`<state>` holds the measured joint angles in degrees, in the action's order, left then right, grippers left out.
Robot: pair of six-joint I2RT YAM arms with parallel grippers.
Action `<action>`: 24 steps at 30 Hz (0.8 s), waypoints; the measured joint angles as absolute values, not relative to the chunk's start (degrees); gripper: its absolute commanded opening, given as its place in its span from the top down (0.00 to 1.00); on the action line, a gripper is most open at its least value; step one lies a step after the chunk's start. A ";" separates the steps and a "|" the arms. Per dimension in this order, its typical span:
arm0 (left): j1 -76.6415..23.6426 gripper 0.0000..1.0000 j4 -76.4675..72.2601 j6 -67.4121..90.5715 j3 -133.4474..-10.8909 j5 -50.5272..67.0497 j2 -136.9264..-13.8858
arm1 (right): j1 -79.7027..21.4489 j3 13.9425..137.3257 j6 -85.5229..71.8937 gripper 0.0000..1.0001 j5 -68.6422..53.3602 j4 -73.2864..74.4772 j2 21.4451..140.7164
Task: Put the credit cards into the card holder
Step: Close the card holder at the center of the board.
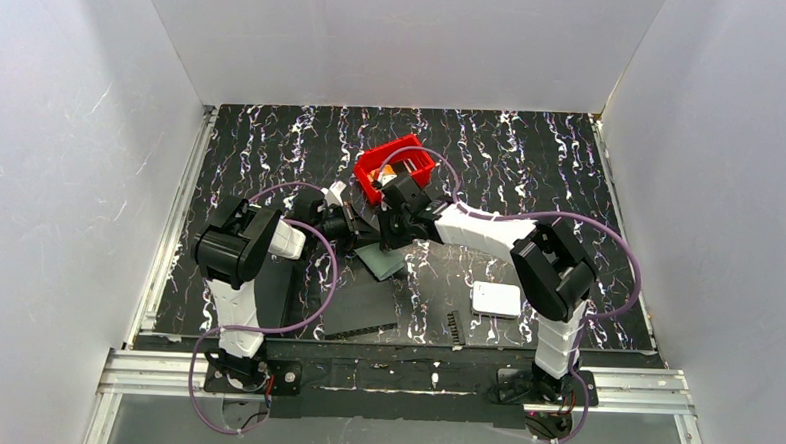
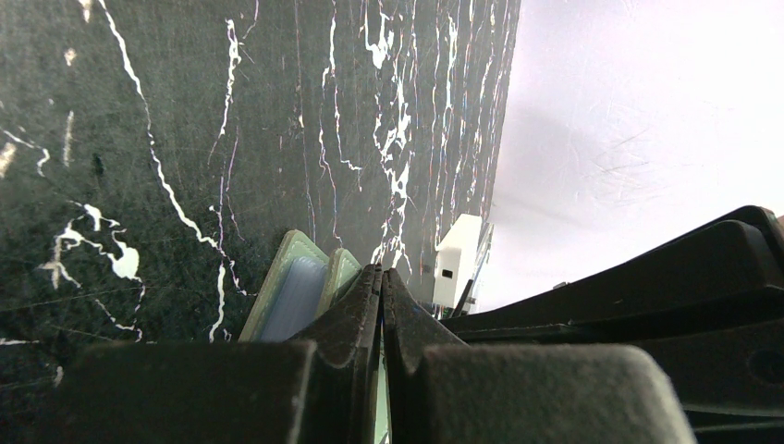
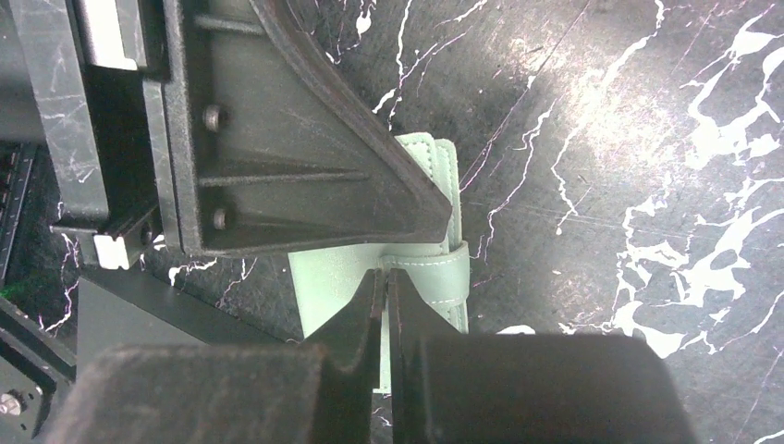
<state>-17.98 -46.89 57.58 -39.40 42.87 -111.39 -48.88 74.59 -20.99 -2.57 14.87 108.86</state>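
Note:
The grey-green card holder [image 1: 384, 263] lies on the black marbled table between the two arms. My left gripper [image 2: 381, 274] is shut, with a pale green layer of the card holder [image 2: 298, 294] showing between its fingers. Paler pockets show to its left. My right gripper [image 3: 382, 275] is shut on the card holder [image 3: 333, 277] beside its stitched strap [image 3: 434, 266]. The left gripper's finger [image 3: 305, 148] lies across the holder's top. A speck of orange [image 1: 409, 175], perhaps one of the credit cards, shows in the red bin; others, dark and white, show beside it.
The red bin [image 1: 376, 164] stands just behind the grippers. A white rounded box [image 1: 496, 299] lies at the right front. Flat black rectangles [image 1: 361, 316] lie at the table's near edge. White walls enclose the table.

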 measured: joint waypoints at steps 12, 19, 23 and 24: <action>-17.98 1.00 -46.89 57.58 -39.38 42.87 -111.39 | -52.38 77.43 -20.40 0.99 5.82 18.31 110.00; -17.98 1.00 -46.89 57.60 -39.38 42.89 -111.42 | -55.90 77.41 -17.28 0.99 13.26 18.06 110.26; -17.98 1.00 -46.89 57.60 -39.38 42.89 -111.42 | -57.08 76.42 -16.12 0.99 15.73 16.86 110.34; -17.98 1.00 -46.89 57.63 -39.38 42.89 -111.42 | -57.19 75.90 -15.97 0.99 16.03 16.25 110.32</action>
<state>-17.98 -46.89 57.63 -39.38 42.89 -111.42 -57.19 75.90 -15.97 16.03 16.25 110.32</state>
